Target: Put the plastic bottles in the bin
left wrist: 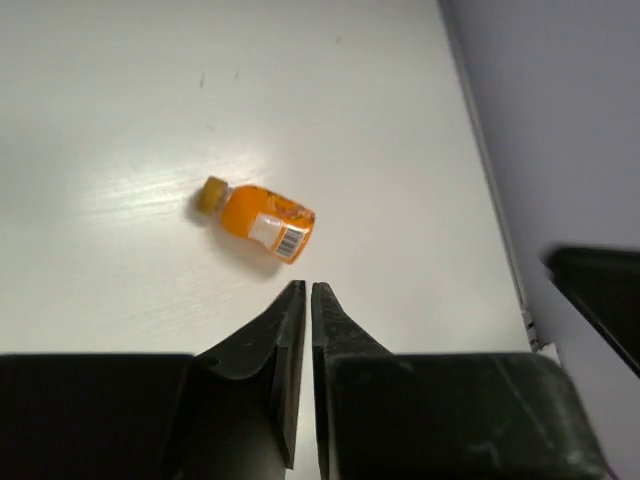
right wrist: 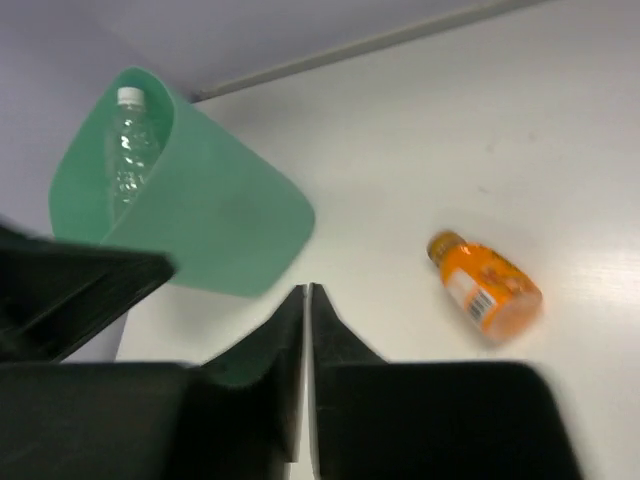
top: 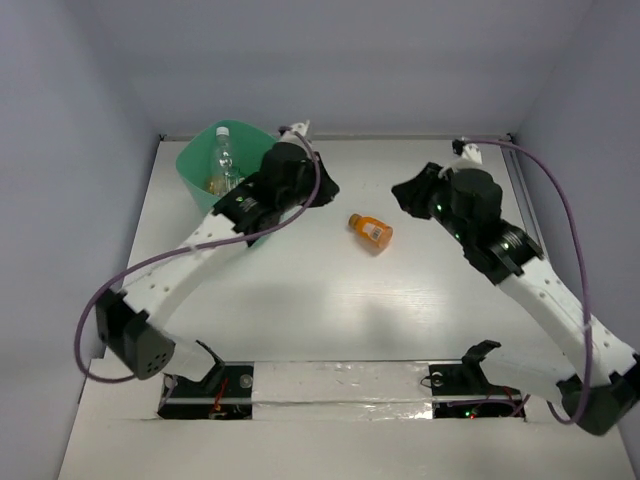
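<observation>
From above, the bin stands at the worktop's far left corner with a clear bottle upright inside and something amber, too small to tell, beneath it. An orange bottle lies on its side mid-worktop, between the left gripper and the right gripper.

The left wrist view shows its fingers pressed together on nothing, the orange bottle just beyond their tips.

The right wrist view shows its fingers likewise together and empty, the bin ahead on the left holding the clear bottle, and the orange bottle on the right
</observation>
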Action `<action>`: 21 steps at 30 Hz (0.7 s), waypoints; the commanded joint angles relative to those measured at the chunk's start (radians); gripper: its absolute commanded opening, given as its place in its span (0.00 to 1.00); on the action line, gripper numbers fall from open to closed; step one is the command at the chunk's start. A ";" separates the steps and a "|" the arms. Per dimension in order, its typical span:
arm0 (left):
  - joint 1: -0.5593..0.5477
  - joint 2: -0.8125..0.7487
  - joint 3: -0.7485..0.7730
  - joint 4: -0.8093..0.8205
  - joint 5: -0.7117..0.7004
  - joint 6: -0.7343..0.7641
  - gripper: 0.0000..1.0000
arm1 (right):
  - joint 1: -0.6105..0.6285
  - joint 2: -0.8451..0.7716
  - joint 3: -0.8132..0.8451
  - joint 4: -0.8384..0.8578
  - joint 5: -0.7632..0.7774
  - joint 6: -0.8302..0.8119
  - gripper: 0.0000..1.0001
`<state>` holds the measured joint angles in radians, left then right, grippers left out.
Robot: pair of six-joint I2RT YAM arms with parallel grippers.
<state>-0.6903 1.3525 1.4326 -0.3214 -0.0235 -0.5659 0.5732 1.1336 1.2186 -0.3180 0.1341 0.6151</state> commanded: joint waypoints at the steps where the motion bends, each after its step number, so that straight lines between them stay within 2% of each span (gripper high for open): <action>1: -0.028 0.092 -0.031 0.108 0.004 -0.092 0.05 | 0.002 -0.150 -0.115 -0.058 0.053 -0.037 0.32; 2: -0.028 0.117 -0.031 0.120 0.007 -0.130 0.19 | 0.002 -0.216 -0.138 -0.075 0.061 -0.034 0.45; 3: -0.037 0.170 -0.032 0.125 0.017 -0.150 0.47 | 0.002 -0.248 -0.160 -0.108 0.073 -0.029 0.58; 4: -0.037 0.197 -0.032 0.134 0.019 -0.170 0.59 | 0.002 -0.277 -0.195 -0.124 0.078 -0.025 0.76; 5: -0.037 0.220 -0.031 0.146 0.017 -0.207 0.69 | 0.002 -0.331 -0.209 -0.141 0.087 -0.017 0.81; 7: -0.037 0.301 -0.024 0.156 0.039 -0.242 0.82 | 0.002 -0.377 -0.247 -0.179 0.084 -0.015 0.91; 10: -0.037 0.411 -0.003 0.169 0.066 -0.316 0.89 | 0.002 -0.448 -0.281 -0.210 0.042 -0.014 0.93; 15: -0.037 0.540 0.040 0.205 0.068 -0.414 0.92 | 0.002 -0.524 -0.356 -0.234 -0.056 -0.014 0.93; 21: -0.055 0.706 0.173 0.163 0.063 -0.460 0.94 | 0.002 -0.574 -0.393 -0.247 -0.175 -0.041 0.94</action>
<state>-0.7319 2.0556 1.5135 -0.1703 0.0368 -0.9714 0.5705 0.5808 0.8337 -0.5632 0.0525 0.6006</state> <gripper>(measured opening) 0.933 0.936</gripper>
